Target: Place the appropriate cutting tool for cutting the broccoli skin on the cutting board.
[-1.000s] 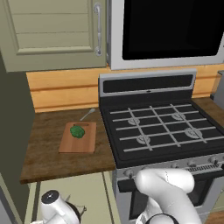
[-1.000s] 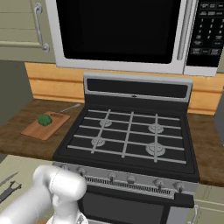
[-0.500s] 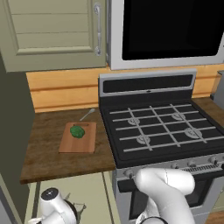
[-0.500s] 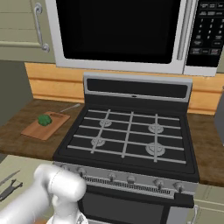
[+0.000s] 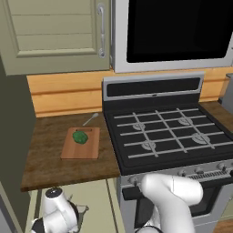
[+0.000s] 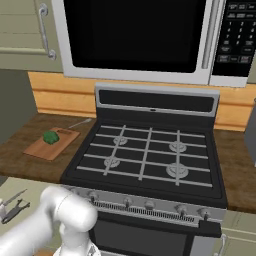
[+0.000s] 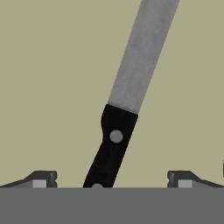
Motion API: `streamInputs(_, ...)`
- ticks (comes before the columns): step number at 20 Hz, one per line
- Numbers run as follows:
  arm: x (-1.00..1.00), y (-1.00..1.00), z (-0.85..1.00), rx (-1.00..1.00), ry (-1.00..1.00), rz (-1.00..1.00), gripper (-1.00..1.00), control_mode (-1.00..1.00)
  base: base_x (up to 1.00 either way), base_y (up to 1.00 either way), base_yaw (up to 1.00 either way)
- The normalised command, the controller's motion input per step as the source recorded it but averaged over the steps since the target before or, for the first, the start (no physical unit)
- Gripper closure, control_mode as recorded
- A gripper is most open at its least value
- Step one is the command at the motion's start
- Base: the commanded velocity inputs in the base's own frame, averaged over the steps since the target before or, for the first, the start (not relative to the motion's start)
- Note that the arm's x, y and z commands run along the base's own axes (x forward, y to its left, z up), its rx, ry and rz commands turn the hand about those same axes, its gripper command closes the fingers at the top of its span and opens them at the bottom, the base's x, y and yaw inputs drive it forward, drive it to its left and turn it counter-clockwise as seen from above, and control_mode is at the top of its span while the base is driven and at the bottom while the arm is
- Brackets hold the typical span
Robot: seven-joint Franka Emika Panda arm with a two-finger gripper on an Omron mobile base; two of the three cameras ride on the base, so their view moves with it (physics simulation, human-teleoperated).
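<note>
One knife (image 7: 124, 100): handle near claw (image 7: 112, 179), blade away.

Black gas stove (image 5: 173, 132) stood right of dark wooden counter (image 5: 43, 159). Microwave (image 6: 135, 37) hung above stove. Small silver utensil (image 5: 90, 119) lay on counter by backsplash. Pale-green cabinet door (image 5: 54, 34) above counter.

— How are the cutting tool's (image 7: 124, 109) surfaces seen?
— A matt grey metal blade and smooth black handle with pale rivets are shown.
— And the cutting board (image 5: 81, 144)?
— Light wood is seen, on a darker grained wooden bench (image 5: 45, 157).
</note>
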Motion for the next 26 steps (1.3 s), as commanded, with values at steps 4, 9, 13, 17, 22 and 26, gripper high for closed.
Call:
streamInputs(4,-0.01,0.38,-0.98,-0.18,0.16,0.0,-1.0,-1.0,0.0,0.0,0.0)
streamInputs(9,-0.26,0.37,-1.0,-0.22,0.09,0.0,1.0,-1.0,0.0,0.0,0.0)
streamInputs(13,-0.68,0.42,-1.0,-0.25,0.08,0.0,1.0,-1.0,0.0,0.0,0.0)
streamInputs(17,-0.84,0.33,-1.0,-0.25,0.01,0.0,1.0,-1.0,0.0,0.0,0.0)
streamInputs(22,-0.98,0.17,-1.0,-0.23,0.0,0.0,1.0,-1.0,0.0,0.0,0.0)
streamInputs(26,-1.0,0.04,-1.0,-0.16,0.0,0.0,1.0,-1.0,0.0,0.0,0.0)
